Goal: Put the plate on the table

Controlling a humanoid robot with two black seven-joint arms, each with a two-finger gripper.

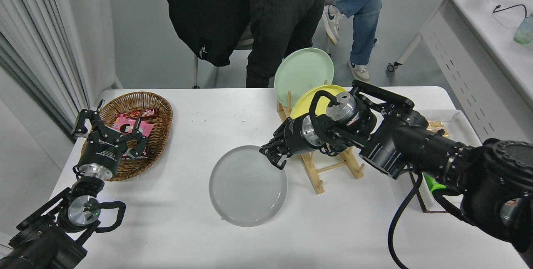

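The light grey plate [245, 188] lies nearly flat, low over the middle of the white table [166, 231]; a thin shadow shows under its near left edge. My right gripper [275, 160] comes in from the right and is shut on the plate's far right rim. My left gripper [110, 129] is parked at the lower left, open and empty, by the basket.
A wooden plate rack [329, 169] right behind the gripper holds a yellow plate [306, 100] and a mint green plate [304, 71]. A wicker basket [160, 108] with packets sits at the left. A white tray [456, 115] is at the right. People [283, 23] are at the far side.
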